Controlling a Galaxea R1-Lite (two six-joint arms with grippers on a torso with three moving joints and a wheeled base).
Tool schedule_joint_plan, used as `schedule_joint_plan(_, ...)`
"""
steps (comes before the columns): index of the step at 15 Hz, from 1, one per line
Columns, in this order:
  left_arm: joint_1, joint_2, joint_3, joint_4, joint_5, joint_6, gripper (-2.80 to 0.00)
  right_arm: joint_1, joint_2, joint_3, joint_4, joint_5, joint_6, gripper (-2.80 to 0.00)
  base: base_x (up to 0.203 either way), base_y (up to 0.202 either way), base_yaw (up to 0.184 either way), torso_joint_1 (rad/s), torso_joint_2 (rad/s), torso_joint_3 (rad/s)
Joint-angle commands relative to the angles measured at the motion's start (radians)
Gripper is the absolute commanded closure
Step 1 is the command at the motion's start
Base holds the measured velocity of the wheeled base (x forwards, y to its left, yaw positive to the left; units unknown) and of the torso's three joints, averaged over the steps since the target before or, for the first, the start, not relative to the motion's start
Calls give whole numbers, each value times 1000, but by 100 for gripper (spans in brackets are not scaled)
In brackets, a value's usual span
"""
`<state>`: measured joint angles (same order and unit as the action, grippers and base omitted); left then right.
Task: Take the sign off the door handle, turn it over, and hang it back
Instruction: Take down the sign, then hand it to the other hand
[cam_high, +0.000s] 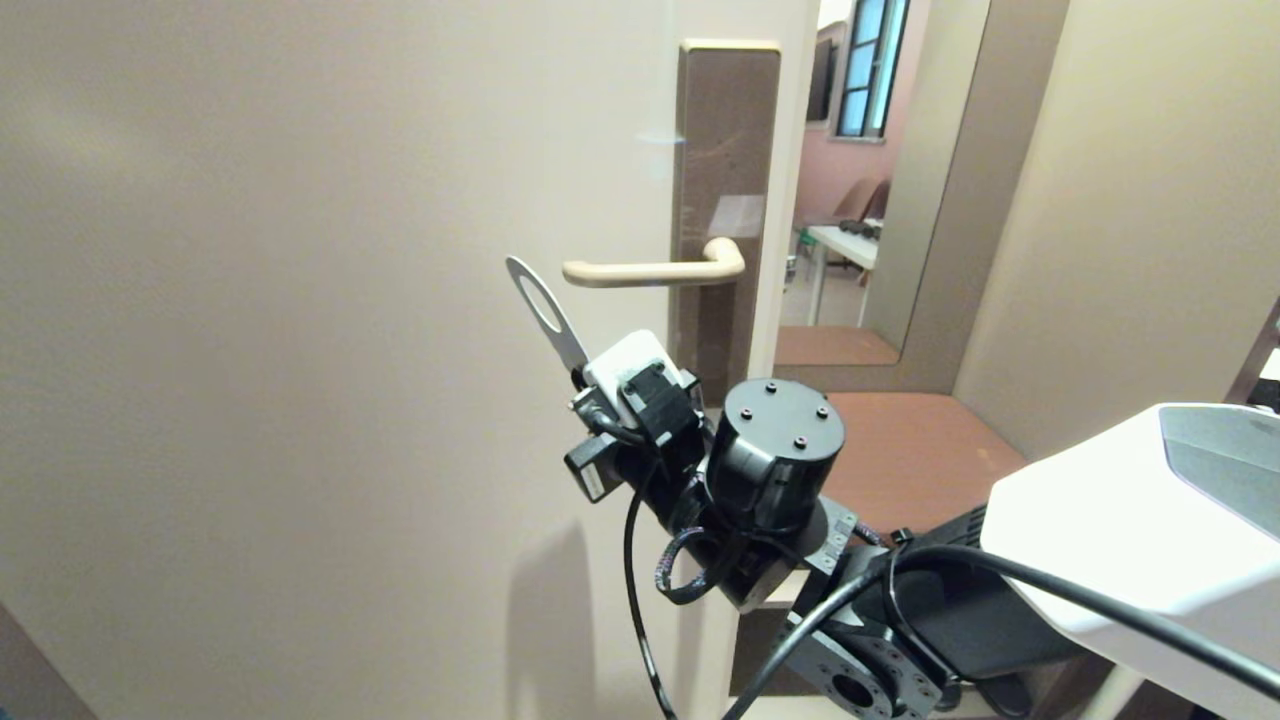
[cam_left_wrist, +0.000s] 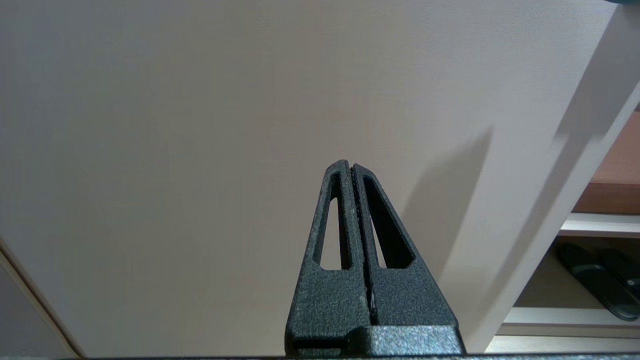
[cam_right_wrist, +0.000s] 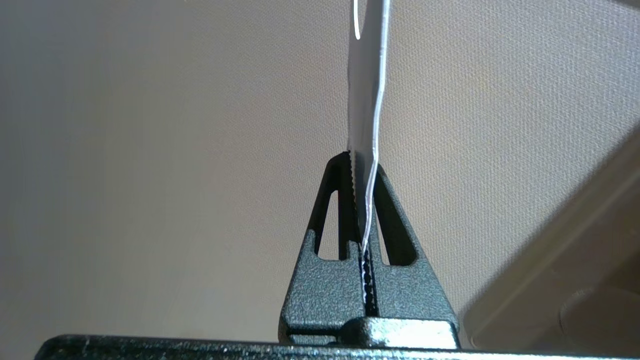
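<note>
currently the right gripper is clamped on the sign, pinching its lower end between the two black fingers. in the right wrist view the card runs edge-on out of the closed jaws, slightly bowed, a thin pale strip against the door.

in the head view the sign sticks up and to the left out of the gripper, tilted, its rounded end with the round hole uppermost. the face seen here looks pale grey-white; no print can be read on it. the hole end sits just left of and a little below the free tip of the door handle. sign and handle are apart, so the sign is off the lever and held in the air just in front of the door.

the door handle is a cream lever, level, pointing left from its curved neck on the tall brown plate. nothing hangs on it.

the right arm comes in from the lower right of the head view, wrist and black cable below the handle, near the door edge.

the left gripper is clenched on nothing, fingers pressed flat together, facing the plain door surface; it does not appear in the head view.

beyond the door edge, on the right, a brown bench top and a far room with a window and a white table show through the opening. in the left wrist view, dark slippers lie on a low shelf past the door edge.
</note>
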<state>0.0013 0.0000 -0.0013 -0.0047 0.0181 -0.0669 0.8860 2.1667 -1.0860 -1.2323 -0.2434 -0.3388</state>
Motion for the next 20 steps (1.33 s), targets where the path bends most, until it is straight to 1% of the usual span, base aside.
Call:
schedule_joint_plan(1,0,0,0,0,0,-1,0,6,23,-26,-7,-2,-11,0,0,0,0,0,0,0)
schedule_joint_plan(3,0,0,1,0,0,-1,0,13,24,-24,-7,1,-11,0,0,0,0,0,0,0)
schedule_joint_plan(6,0,0,0,0,0,-1,0,13,-12,20,-9,10,-4,0,0,0,0,0,0,0)
schedule_joint_plan(9,0,0,1,0,0,-1,0,13,-88,137,-9,29,4,0,0,0,0,0,0,0)
schedule_joint_plan(13,0,0,0,0,0,-1,0,5,-207,329,-10,84,17,0,0,0,0,0,0,0)
schedule_joint_plan(18,0,0,0,0,0,-1,0,-47,-338,520,-12,132,24,0,0,0,0,0,0,0)
schedule_joint_plan(20,0,0,0,0,0,-1,0,-75,-390,602,-16,139,48,0,0,0,0,0,0,0)
